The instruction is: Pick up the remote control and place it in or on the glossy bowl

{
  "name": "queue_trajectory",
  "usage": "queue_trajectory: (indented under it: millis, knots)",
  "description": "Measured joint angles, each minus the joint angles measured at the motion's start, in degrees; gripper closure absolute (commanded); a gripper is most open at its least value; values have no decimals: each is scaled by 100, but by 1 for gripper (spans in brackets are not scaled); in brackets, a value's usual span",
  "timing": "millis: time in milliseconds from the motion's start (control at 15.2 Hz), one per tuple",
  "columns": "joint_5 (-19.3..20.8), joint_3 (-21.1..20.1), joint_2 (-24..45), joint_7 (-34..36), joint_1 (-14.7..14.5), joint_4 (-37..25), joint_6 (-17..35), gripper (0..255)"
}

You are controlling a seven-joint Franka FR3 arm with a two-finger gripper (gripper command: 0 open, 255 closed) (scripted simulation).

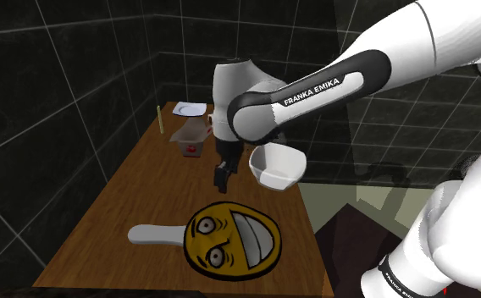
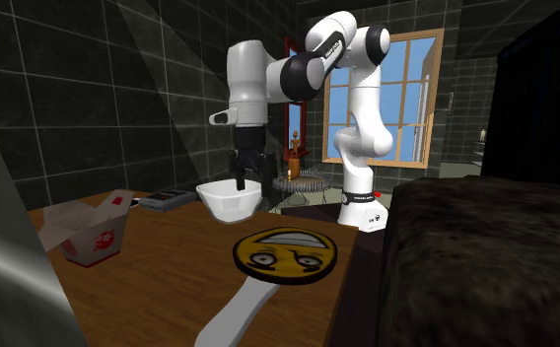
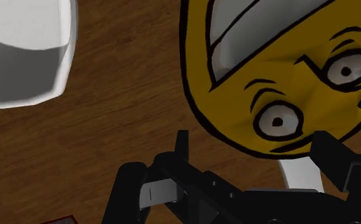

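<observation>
In the shoulder view my pincer (image 1: pixel 222 175) hangs low over the worktop (image 1: pixel 137 190), just beside the white glossy bowl (image 1: pixel 278 166), which stands upright with its mouth open to receive. My own forearm covers the worktop behind it.

The second exterior view looks from across and supplies that stretch. The remote control (image 2: pixel 167 200) lies dark and flat between the takeout box (image 2: pixel 87 233) and the bowl, apart from my pincer. Because it lies flat, I judge a grasp from above suits it.

In the wrist view my fingers (image 3: pixel 133 191) stand apart with nothing between them. Under them are bare wood, the bowl and the yellow face paddle (image 3: pixel 287 76).
</observation>
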State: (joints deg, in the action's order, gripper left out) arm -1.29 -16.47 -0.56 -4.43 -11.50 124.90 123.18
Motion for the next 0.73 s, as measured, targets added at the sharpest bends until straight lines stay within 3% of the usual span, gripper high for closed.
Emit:
queue_trajectory:
  millis: [726]
  knots:
    - [1018, -294, 2106, 443, -715, -1604, 410, 0]
